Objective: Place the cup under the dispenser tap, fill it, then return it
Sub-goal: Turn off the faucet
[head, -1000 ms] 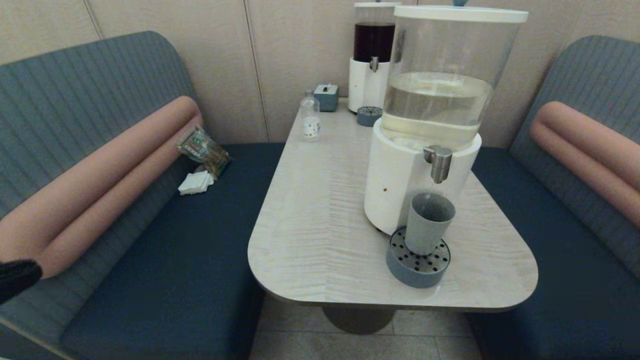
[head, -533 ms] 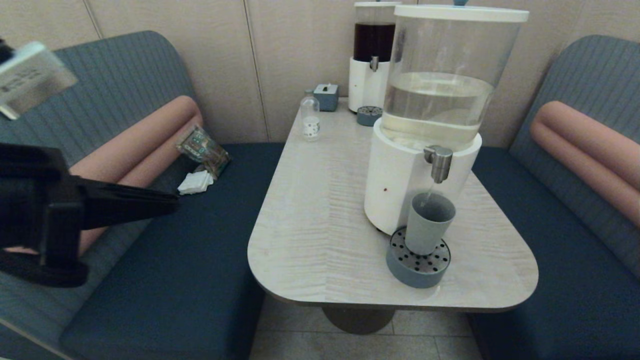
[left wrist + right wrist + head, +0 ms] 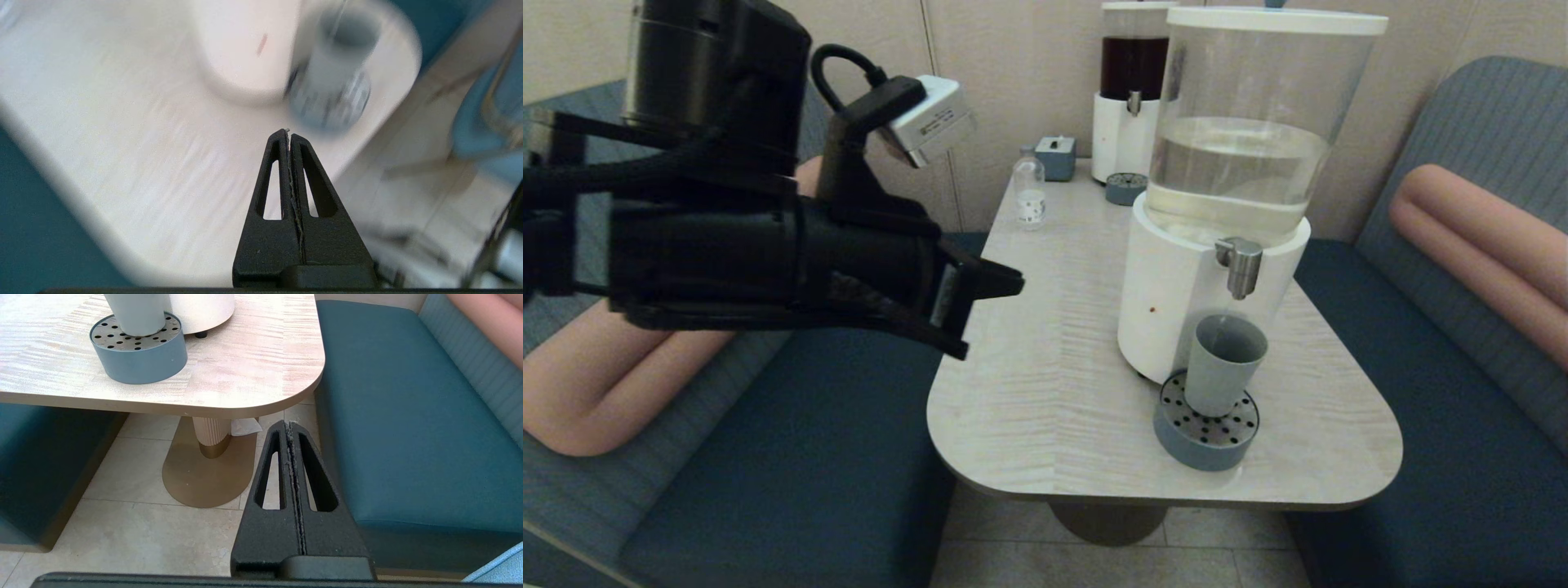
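Observation:
The grey-blue cup point(image 3: 1223, 363) stands upright on the round perforated drip tray point(image 3: 1205, 449), directly under the steel dispenser tap point(image 3: 1240, 265) of the large white-based dispenser point(image 3: 1168, 310). My left gripper point(image 3: 1013, 286) is shut and empty, hovering over the table's left edge, well to the left of the cup. In the left wrist view its closed tips point(image 3: 288, 131) point toward the blurred cup point(image 3: 339, 65). My right gripper point(image 3: 289, 424) is shut and empty, low beside the table near the right bench; cup point(image 3: 137, 312) and tray point(image 3: 139, 361) show above it.
At the back of the table point(image 3: 1045, 367) stand a dark-red-liquid dispenser point(image 3: 1134, 98), its small drip tray point(image 3: 1125, 188), a clear bottle point(image 3: 1029, 192) and a grey box point(image 3: 1055, 155). Blue benches flank the table. The table's pedestal point(image 3: 212, 437) stands on the tiled floor.
My left arm has swung in from the far left edge, moving right to the table's left edge. The cup has stayed on the tray.

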Tool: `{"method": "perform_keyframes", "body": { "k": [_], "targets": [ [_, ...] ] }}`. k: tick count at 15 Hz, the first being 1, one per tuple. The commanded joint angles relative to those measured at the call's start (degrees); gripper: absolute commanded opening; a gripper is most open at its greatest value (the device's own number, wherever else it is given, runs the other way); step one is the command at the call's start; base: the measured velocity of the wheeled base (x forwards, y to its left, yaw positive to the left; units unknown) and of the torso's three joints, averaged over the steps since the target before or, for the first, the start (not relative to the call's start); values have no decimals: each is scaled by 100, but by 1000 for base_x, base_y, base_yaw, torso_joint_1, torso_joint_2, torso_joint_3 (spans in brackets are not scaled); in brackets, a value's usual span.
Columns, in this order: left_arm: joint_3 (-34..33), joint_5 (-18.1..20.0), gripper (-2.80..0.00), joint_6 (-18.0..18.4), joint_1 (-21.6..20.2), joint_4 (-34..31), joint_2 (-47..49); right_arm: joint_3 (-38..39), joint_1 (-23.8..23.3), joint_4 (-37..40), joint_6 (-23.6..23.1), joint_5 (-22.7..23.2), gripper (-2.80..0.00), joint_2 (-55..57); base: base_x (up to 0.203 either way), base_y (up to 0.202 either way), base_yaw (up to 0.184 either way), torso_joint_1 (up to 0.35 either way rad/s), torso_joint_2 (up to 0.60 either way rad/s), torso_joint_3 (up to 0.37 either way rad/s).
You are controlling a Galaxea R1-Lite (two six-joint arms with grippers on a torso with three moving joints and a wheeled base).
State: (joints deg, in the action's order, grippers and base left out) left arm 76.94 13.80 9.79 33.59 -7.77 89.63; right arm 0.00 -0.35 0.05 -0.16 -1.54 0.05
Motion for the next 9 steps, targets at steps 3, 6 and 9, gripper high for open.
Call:
{"method": "perform_keyframes", "body": {
  "k": [3, 6, 9],
  "targets": [
    [-517, 52, -280, -899, 546, 3369, 931, 9, 0, -2, -2, -1, -280, 13, 0, 0, 0, 0, 0, 0],
    [-1095, 49, -280, -1606, 699, 5037, 1273, 9, 0, -5, -2, 4, -280, 13, 0, 0, 0, 0, 0, 0],
    [-1710, 41, -280, -1729, 753, 6793, 1504, 9, 0, 4, -2, 4, -280, 13, 0, 0, 0, 0, 0, 0]
  ]
}}
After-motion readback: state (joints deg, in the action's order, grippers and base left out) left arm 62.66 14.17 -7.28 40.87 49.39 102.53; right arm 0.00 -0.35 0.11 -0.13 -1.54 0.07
